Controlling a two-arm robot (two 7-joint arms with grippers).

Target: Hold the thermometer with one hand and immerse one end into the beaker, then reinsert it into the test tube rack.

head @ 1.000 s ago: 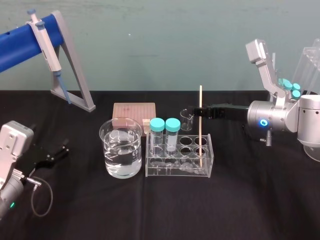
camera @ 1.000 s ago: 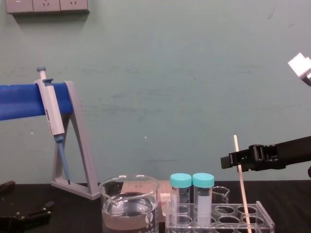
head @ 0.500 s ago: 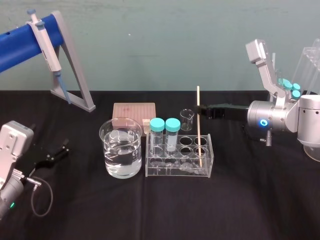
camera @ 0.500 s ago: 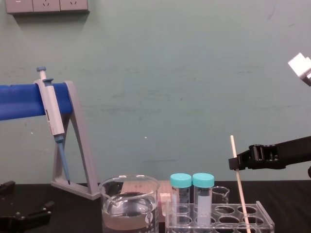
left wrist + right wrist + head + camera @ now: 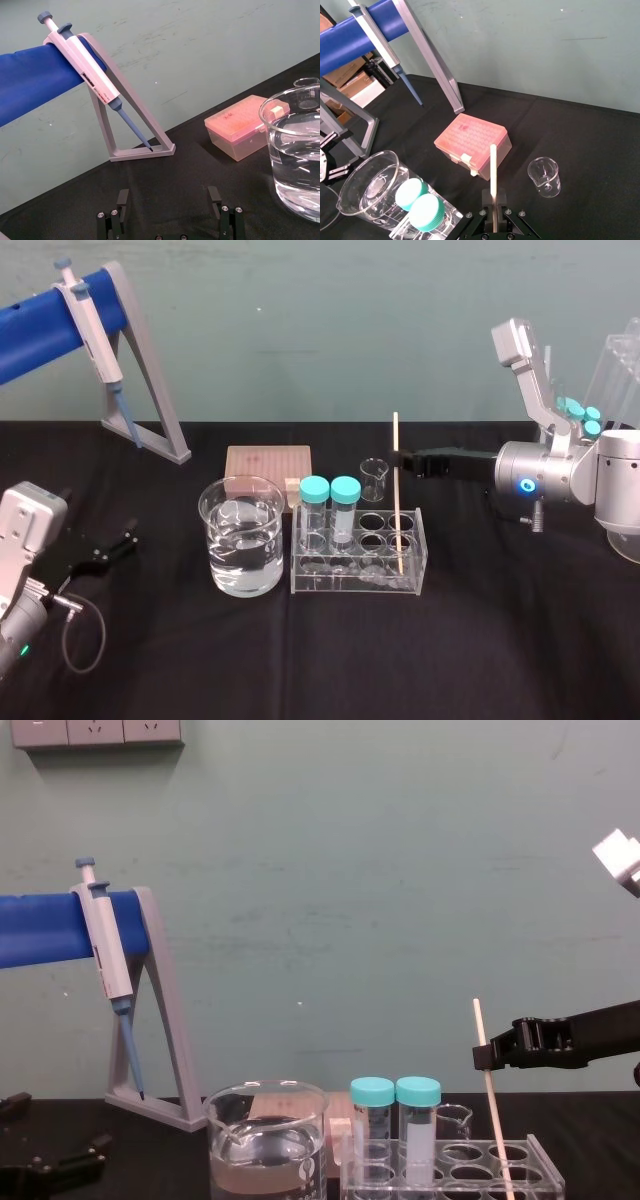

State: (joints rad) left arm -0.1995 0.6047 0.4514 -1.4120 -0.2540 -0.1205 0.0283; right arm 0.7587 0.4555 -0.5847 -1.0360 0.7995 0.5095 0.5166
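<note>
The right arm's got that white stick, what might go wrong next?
The right tool pinches the thermometer, which leans in the rack, with fingertips only; it may slip or twist when lifted. The two capped tubes stand between it and the beaker; a low carry might knock them. The left tool lies idle.

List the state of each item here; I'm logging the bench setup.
Thermometer: leaning, lower end in rack, gripped by right hand.
Right hand: shut on thermometer.
Left hand: open, parked at left.
Beaker: upright, part-filled with clear liquid.
Test tube rack: holds two capped tubes.
Small beaker: upright, empty.
Pipette: hanging on its stand.
</note>
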